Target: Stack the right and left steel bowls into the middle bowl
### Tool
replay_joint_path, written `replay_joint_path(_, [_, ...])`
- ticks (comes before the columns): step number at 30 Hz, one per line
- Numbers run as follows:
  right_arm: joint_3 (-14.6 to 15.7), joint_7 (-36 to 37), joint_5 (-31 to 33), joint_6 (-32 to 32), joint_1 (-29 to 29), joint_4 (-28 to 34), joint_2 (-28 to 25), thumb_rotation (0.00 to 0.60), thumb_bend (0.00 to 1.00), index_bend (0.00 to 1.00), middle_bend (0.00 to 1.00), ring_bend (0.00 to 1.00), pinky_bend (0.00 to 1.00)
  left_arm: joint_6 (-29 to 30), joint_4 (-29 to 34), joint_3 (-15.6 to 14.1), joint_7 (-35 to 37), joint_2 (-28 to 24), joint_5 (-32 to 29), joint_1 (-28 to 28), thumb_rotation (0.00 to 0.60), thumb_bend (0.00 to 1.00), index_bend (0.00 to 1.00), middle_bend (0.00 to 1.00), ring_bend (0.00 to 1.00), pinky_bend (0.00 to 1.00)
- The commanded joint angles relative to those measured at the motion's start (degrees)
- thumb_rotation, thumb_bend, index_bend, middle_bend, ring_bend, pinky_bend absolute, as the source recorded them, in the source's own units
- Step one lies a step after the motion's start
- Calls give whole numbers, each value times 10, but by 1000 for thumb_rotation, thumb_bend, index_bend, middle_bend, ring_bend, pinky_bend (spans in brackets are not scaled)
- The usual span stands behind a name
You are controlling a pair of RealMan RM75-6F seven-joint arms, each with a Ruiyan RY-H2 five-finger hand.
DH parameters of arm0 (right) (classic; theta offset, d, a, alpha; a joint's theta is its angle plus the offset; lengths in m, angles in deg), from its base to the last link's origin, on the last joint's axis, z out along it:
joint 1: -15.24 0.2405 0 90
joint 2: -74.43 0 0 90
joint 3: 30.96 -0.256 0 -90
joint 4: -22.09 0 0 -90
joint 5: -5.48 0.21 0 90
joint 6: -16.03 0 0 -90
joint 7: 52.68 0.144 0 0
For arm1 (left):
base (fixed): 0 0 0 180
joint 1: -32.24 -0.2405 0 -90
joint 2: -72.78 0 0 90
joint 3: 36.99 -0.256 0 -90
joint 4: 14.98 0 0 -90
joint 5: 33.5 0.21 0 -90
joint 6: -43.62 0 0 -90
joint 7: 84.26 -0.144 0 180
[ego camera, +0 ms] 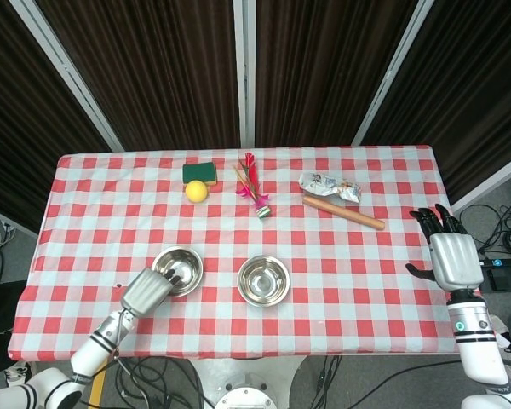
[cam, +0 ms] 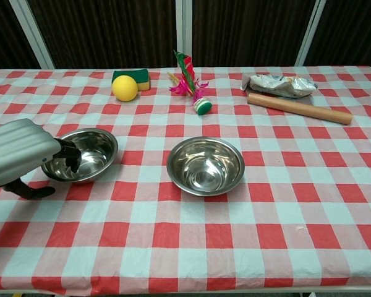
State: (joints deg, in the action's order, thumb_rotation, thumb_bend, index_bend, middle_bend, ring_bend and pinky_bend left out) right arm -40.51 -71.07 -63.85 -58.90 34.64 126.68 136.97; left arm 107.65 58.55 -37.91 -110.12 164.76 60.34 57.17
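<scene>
Your left hand point(cam: 21, 154) is closing around the near rim of the left bowl point(cam: 86, 153), fingers curled inside, bowl on the table point(cam: 185, 247) beside the mid bowl point(cam: 205, 165). Your right hand point(ego camera: 450, 256) sits off the table's right edge, fingers spread, holding nothing.

The left hand point(cam: 18, 151) covers the near-left rim of the left steel bowl point(cam: 86, 154), its dark fingers point(cam: 68, 156) curled over the rim into it. The middle bowl point(cam: 205, 165) sits apart to that bowl's right on the checkered tabletop point(cam: 185, 247).
</scene>
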Motion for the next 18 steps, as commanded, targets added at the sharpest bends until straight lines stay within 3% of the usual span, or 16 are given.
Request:
replay_joint_path(1, [0,1,2,3,1,-2,1,600,23,161,151,53,179,4,-11,2,0,8,-3,1,600,287,537,561,831,891])
replay_joint_path(10, [1,5,5,11,3,-12,5,600,23,161,151,52,179,22,-43,3,7,33,0,7,600,305,645,668,877,926])
replay_joint_path(18, [2,11,7,16,2,-21,8,600,23,161,151,53,179,32,-60,-1,14,45,3,11,600,320,682,703,895,938])
